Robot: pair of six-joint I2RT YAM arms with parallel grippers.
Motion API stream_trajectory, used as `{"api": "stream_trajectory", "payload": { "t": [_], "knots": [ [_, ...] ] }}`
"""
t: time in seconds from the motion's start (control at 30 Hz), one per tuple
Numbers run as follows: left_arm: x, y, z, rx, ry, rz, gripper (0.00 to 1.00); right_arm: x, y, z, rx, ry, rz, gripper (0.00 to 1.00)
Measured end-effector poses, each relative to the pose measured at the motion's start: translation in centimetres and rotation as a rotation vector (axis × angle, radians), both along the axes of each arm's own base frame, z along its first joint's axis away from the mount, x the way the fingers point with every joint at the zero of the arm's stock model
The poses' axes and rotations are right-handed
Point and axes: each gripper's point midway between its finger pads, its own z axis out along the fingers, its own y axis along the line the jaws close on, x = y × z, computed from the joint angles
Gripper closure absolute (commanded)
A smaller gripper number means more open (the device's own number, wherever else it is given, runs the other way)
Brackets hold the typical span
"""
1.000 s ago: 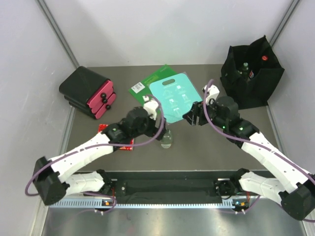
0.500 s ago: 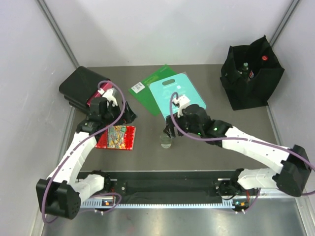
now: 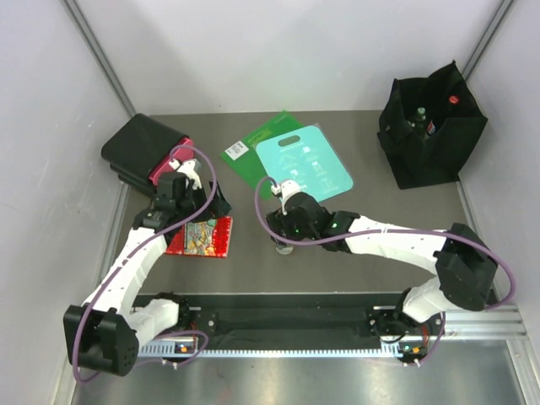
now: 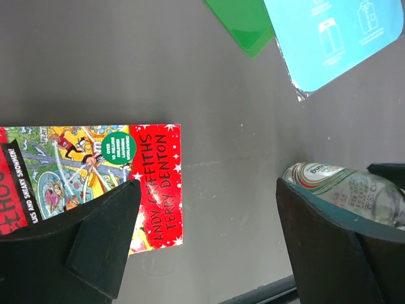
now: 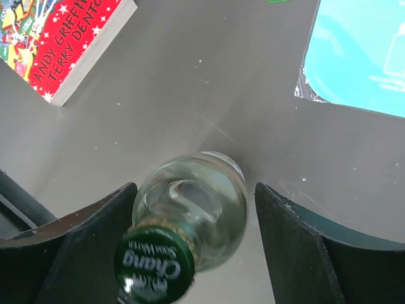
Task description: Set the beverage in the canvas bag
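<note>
The beverage is a clear glass bottle [image 3: 285,245] with a green cap, standing upright mid-table. In the right wrist view the bottle [image 5: 193,206] sits between my open fingers [image 5: 304,247], with a gap on its right side. My right gripper [image 3: 282,228] is right over it, open [image 5: 193,231]. My left gripper [image 3: 216,202] is open and empty above the table beside a red book [image 3: 200,236]; its wrist view shows the bottle [image 4: 345,193] off to the right of the gripper [image 4: 202,247]. The black canvas bag [image 3: 430,148] stands at the far right.
The bag holds a green bottle [image 3: 419,118] and a red-capped one [image 3: 454,99]. A black hard case with a red edge [image 3: 145,150] sits far left. A green sheet [image 3: 253,148] and a teal sheet [image 3: 305,169] lie flat behind the bottle.
My left arm has pulled back from the bottle to the left, over the book. My right arm has swung left and come down with its fingers either side of the bottle.
</note>
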Motion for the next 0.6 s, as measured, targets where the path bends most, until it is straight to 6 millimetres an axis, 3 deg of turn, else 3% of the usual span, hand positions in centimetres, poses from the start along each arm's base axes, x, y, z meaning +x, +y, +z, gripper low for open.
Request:
{"api": "stream_trajectory", "payload": {
  "t": [0.1, 0.2, 0.23, 0.33, 0.43, 0.6],
  "knots": [
    [0.0, 0.0, 0.2, 0.000, -0.009, -0.001, 0.09, 0.1, 0.4, -0.4, -0.008, -0.008, -0.002, 0.34],
    [0.0, 0.0, 0.3, 0.000, -0.011, -0.001, 0.09, 0.2, 0.5, -0.4, -0.013, -0.024, -0.008, 0.46],
    [0.0, 0.0, 0.3, 0.001, -0.011, -0.002, 0.09, 0.2, 0.5, -0.4, -0.015, -0.030, -0.013, 0.58],
    [0.0, 0.0, 0.3, 0.001, -0.011, -0.002, 0.09, 0.3, 0.4, -0.4, -0.020, -0.040, -0.023, 0.83],
    [0.0, 0.0, 0.3, 0.001, -0.012, -0.001, 0.09, 0.4, 0.3, -0.4, -0.026, -0.045, -0.032, 0.96],
    [0.0, 0.0, 0.3, 0.001, -0.011, -0.001, 0.09, 0.8, -0.9, -0.1, -0.088, -0.053, -0.055, 1.00]
  ]
}}
